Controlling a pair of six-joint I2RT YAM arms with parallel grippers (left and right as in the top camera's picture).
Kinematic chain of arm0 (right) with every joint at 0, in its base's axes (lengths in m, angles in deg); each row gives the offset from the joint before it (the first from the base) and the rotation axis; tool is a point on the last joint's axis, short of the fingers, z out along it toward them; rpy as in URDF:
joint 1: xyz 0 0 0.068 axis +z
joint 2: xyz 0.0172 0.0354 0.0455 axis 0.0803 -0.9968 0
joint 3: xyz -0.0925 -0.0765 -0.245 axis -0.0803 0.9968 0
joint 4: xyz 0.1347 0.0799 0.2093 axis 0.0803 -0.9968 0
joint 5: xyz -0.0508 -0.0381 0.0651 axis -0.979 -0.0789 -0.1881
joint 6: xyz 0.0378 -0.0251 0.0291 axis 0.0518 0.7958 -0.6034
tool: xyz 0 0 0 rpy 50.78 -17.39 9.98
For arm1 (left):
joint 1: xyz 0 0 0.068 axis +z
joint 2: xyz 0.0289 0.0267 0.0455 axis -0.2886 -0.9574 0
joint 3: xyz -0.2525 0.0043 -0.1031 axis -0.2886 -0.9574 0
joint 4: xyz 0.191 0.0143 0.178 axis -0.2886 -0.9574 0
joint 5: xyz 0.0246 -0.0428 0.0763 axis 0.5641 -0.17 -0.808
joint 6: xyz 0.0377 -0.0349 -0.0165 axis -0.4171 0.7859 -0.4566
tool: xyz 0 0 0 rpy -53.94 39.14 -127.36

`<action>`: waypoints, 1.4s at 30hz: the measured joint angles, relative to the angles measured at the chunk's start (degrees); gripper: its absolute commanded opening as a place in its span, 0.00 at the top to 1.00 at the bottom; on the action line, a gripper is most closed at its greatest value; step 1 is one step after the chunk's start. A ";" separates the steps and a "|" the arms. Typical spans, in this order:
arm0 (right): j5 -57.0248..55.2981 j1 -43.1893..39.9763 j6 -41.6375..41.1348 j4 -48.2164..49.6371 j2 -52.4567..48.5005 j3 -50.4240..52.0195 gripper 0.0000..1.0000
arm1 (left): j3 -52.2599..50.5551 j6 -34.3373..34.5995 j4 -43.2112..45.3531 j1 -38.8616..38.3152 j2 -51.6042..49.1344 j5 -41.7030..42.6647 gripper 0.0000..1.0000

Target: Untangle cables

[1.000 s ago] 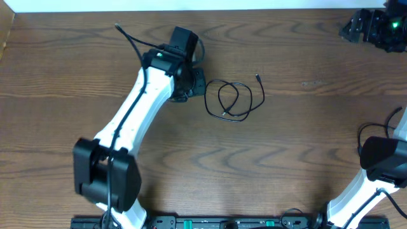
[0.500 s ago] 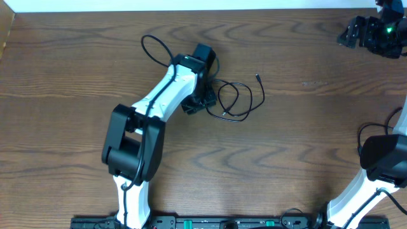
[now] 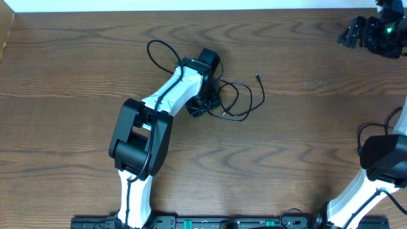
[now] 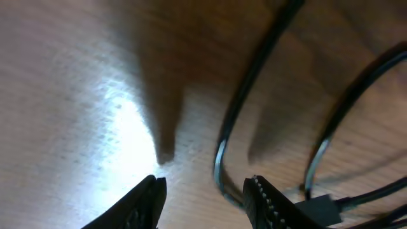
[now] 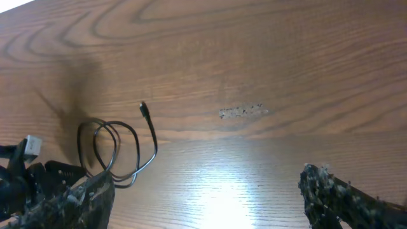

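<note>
The left claw [image 4: 203, 198] stands partly parted, gripping nothing, its tips at the left bend of the black cable [image 3: 236, 98]. This thin cord lies in loose overlapping loops mid-counter [image 3: 305, 146], one plug end toward the far edge. Bare wood spreads right toward the wide-open right claw [image 5: 206, 183].

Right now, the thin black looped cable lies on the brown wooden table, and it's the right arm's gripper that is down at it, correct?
Not quite. It is the left gripper that is down at the thin black looped cable on the brown wooden table, as the overhead view shows. The right gripper sits off at a far corner, well apart from the cable.
</note>
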 measured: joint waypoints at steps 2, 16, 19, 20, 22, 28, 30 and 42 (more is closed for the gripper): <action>-0.02 0.00 0.02 -0.02 0.00 0.00 0.11 | -0.52 0.33 1.40 -0.13 0.00 0.20 0.55; -0.09 0.00 0.02 -1.11 0.00 0.02 0.11 | -3.15 1.92 5.84 -3.93 0.07 -0.66 0.93; -0.09 0.00 0.00 -1.84 0.00 0.02 0.10 | -3.15 1.86 5.97 -4.55 0.07 -2.45 0.93; -0.09 0.00 0.02 -2.25 0.00 0.02 0.10 | -3.15 1.44 6.01 -4.72 0.07 -2.95 0.93; -0.09 0.00 0.02 -3.02 0.00 0.02 0.10 | -3.21 -1.01 6.69 -4.85 0.28 -3.87 0.93; 1.42 0.07 0.61 -5.11 0.00 0.02 0.10 | -3.26 -10.45 9.42 -4.52 4.28 -5.60 0.93; 3.30 0.33 1.60 -5.95 0.00 0.02 0.06 | -3.26 -12.20 10.93 -4.52 10.05 -5.79 0.92; 27.50 6.47 16.06 -7.45 0.00 0.02 0.09 | -2.14 -8.00 15.52 -3.85 35.76 -0.76 0.92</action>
